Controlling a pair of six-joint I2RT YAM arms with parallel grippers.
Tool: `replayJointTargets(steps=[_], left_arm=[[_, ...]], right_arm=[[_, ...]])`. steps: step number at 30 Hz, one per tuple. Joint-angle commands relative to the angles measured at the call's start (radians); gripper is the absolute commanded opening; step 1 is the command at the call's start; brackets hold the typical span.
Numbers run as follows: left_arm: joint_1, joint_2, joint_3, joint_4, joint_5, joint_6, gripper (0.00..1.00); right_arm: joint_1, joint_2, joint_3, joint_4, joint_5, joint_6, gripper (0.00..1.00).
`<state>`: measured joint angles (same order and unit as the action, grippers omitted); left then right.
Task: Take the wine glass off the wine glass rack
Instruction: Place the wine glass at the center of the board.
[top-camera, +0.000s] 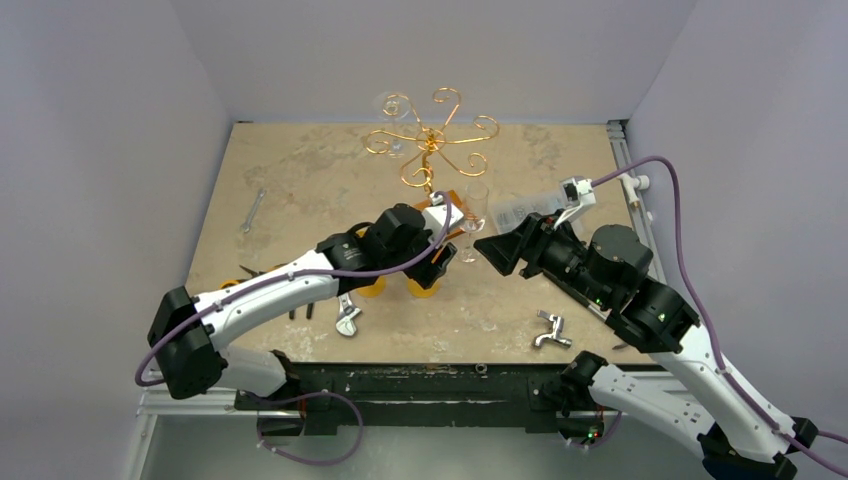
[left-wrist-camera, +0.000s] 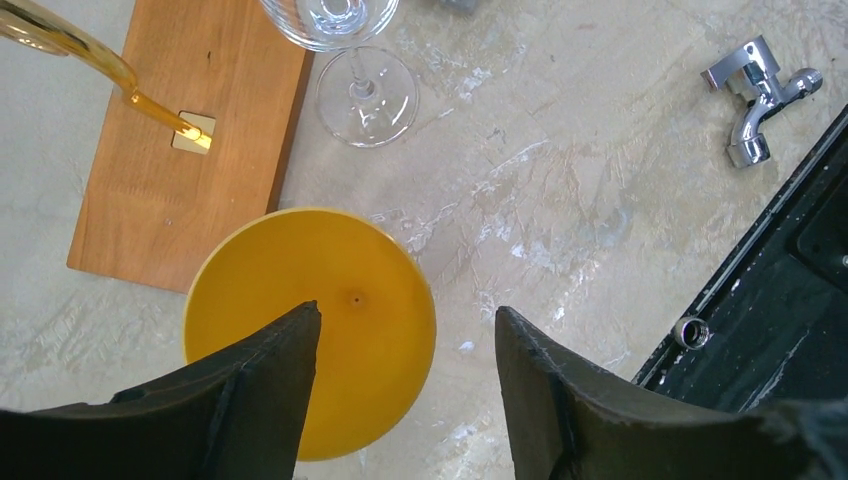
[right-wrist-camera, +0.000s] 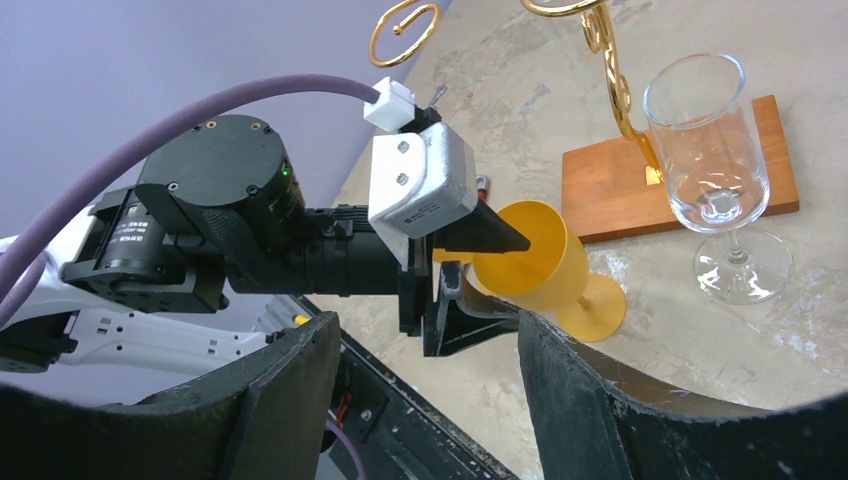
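A clear wine glass (top-camera: 473, 215) stands upright on the table, its foot (left-wrist-camera: 366, 97) just off the wooden base (left-wrist-camera: 190, 130) of the golden wine glass rack (top-camera: 432, 135). A second, faint clear glass (top-camera: 388, 108) shows at the rack's back left arm. My left gripper (left-wrist-camera: 408, 315) is open just in front of the base. A yellow goblet (left-wrist-camera: 310, 330) sits by its left finger, and the other finger stands apart from it. My right gripper (right-wrist-camera: 425, 325) is open and empty to the right of the clear glass, pointing at the left gripper.
A second yellow goblet (top-camera: 372, 288) stands under the left forearm. Metal faucet parts lie near the front edge (top-camera: 550, 330) (top-camera: 347, 318), and a wrench (top-camera: 252, 212) lies at the left. A black rail (top-camera: 420, 378) runs along the near edge.
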<state>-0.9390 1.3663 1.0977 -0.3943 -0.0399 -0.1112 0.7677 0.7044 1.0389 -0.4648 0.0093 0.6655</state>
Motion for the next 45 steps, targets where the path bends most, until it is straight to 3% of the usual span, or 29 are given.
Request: replayJointTargets(steps=[1,8,17,30,45], left_arm=[[-0.007,-0.073,0.034,-0.025,-0.015,-0.026,0.64],[-0.008,-0.178,0.056,-0.097,-0.005,-0.034,0.78],[-0.009,-0.283,0.118,-0.196,0.009,-0.078,0.78],[-0.006,-0.364,0.348,-0.402,-0.119,-0.114,0.72],[0.001,-0.298,0.588,-0.559,-0.154,-0.097,0.77]], right_arm=[[0.001,-0.013,0.008,0.005,0.007,-0.003,0.65],[0.0,-0.027,0.009,0.006,0.03,-0.003,0.65],[0.0,-0.012,0.015,0.013,0.03,-0.006,0.65],[0.001,-0.016,0.077,-0.004,0.065,0.02,0.65],[0.001,0.178,0.355,-0.002,-0.007,0.068,0.65]])
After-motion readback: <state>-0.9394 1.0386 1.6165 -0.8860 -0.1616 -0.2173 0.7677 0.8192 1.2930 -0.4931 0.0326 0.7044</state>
